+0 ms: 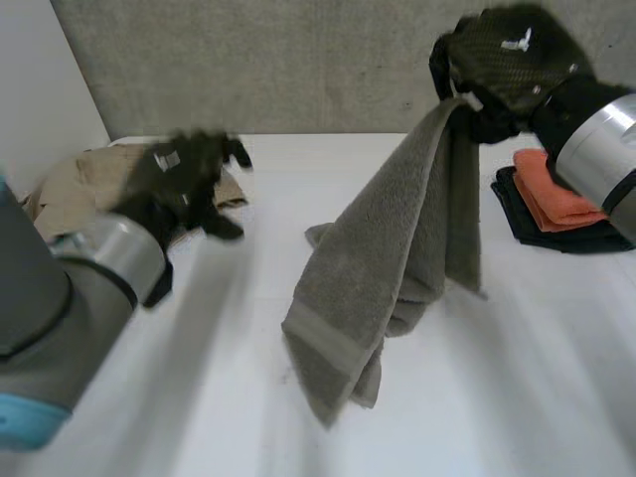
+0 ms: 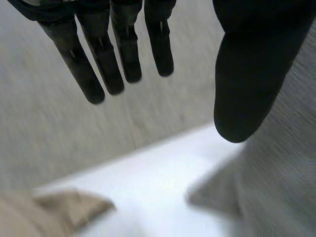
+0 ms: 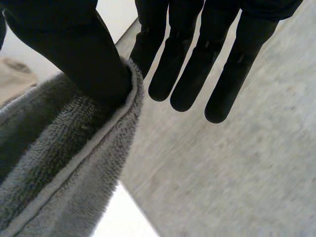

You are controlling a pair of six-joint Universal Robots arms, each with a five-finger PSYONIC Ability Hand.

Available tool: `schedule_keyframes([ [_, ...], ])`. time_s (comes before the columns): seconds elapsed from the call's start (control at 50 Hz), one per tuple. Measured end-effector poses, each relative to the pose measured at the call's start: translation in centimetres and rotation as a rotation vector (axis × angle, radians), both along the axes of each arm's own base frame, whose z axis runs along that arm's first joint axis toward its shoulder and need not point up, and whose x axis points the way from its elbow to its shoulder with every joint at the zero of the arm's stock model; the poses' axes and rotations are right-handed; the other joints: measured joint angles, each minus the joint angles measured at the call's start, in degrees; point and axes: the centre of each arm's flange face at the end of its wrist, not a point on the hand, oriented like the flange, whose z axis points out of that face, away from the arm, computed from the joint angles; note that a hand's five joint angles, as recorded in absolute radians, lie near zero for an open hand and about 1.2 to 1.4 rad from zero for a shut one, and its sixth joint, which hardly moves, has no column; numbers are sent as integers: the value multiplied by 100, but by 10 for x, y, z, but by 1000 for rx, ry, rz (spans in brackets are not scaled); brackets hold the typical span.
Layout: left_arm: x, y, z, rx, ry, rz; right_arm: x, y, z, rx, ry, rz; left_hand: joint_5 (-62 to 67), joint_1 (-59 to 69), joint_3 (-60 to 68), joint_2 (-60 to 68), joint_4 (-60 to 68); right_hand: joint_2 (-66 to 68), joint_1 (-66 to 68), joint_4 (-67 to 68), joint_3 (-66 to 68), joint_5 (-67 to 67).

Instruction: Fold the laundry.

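So that the towel (image 1: 397, 248) hangs full-length over the tabletop (image 1: 537, 378), the right hand (image 1: 512, 60) at upper right pinches its edge; the left hand (image 1: 184, 184) is spread, empty.

The robot's right hand (image 1: 507, 60) is raised at the far right, and a grey-green terry towel (image 1: 397, 248) hangs from it by its top edge, drooping in folds over the white table (image 1: 497, 378); the left hand (image 1: 184, 184) hovers by a crumpled beige cloth (image 1: 84, 179); a folded orange garment (image 1: 556, 199) lies on a folded black garment (image 1: 556, 237) at the table's right.
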Motion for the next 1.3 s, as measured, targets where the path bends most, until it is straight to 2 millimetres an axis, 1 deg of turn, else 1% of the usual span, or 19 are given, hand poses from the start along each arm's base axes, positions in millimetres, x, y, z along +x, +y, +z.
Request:
schedule_keyframes([
  [0.04, -1, 8, -19, 60, -32, -15, 1, -5, -11, 35, 11, -10, -334, -322, -348, -360, -347, 0, 0, 0, 0, 0],
  [0.06, -3, 16, -33, 105, -58, -30, 1, -9, -20, 60, 18, -24, -577, -474, -537, -555, -576, 0, 0, 0, 0, 0],
  [0.1, -5, 26, -48, 151, -85, -51, 1, -16, -29, 84, 25, -51, -691, -476, -639, -661, -681, 0, 0, 0, 0, 0],
  [0.26, -21, 69, -81, 232, -152, -173, -6, -31, -39, 106, 29, -152, -770, -477, -701, -744, -753, 0, 0, 0, 0, 0],
  [0.36, -35, 83, -101, 234, -177, -233, -8, -32, -45, 122, 38, -166, -971, -786, -943, -945, -947, 0, 0, 0, 0, 0],
  [0.5, -44, 76, -125, 220, -198, -200, -7, -32, -61, 166, 58, -162, -1144, -959, -1102, -1124, -1106, 0, 0, 0, 0, 0],
  [0.72, -56, 50, -141, 183, -203, -103, -6, -31, -75, 197, 73, -156, -1028, -922, -1076, -1060, -1067, 0, 0, 1, 0, 0],
  [0.78, -60, 45, -146, 185, -207, -98, -6, -32, -77, 199, 74, -156, 124, 348, 52, 57, 103, 0, 0, 0, 0, 0],
  [0.82, -62, 43, -150, 188, -210, -94, -6, -32, -77, 199, 75, -156, 124, 348, 52, 57, 103, 0, 0, 1, 0, 0],
  [0.84, -62, 42, -151, 189, -211, -92, -6, -32, -77, 198, 75, -156, 1531, 1813, 1594, 1612, 1576, 0, 0, 1, 0, 0],
  [0.9, -64, 37, -154, 190, -216, -75, -7, -32, -77, 194, 81, -157, 3374, 3486, 3412, 3448, 3489, 0, 0, 1, 0, 0],
  [0.94, -63, 32, -155, 188, -217, -55, -7, -33, -77, 188, 88, -159, 3561, 3507, 3724, 3773, 3822, 0, 0, 1, 0, 0],
  [1.0, -61, 25, -148, 173, -206, -22, -8, -33, -76, 177, 100, -162, 3561, 3507, 3754, 3803, 3857, 0, 0, 1, 0, 0],
  [1.04, -57, 18, -134, 149, -183, 6, -9, -34, -74, 164, 113, -169, 3561, 3507, 3754, 3803, 3857, 0, 0, 1, 0, 0],
  [1.14, -39, 2, -70, 33, -91, 73, -19, -39, -63, 119, 174, -201, 3561, 3507, 3761, 3804, 3857, 0, 0, 1, 0, 0],
  [1.16, -32, 1, -51, -2, -72, 85, -22, -39, -58, 104, 196, -211, 3562, 3507, 3765, 3804, 3857, 0, 0, 1, 0, 0],
  [1.2, -25, 0, -31, -42, -55, 92, -26, -38, -50, 86, 224, -222, 3613, 3518, 3765, 3805, 3857, 0, 0, 1, 0, 0],
  [1.24, -16, 3, -2, -101, -42, 83, -30, -34, -38, 60, 263, -232, 3671, 3531, 3765, 3808, 3858, 0, 0, 1, 1, 0],
  [1.3, -6, 8, 24, -160, -50, 52, -34, -25, -25, 37, 314, -238, 3695, 3554, 3770, 3815, 3861, 0, 0, 1, 1, 0],
])
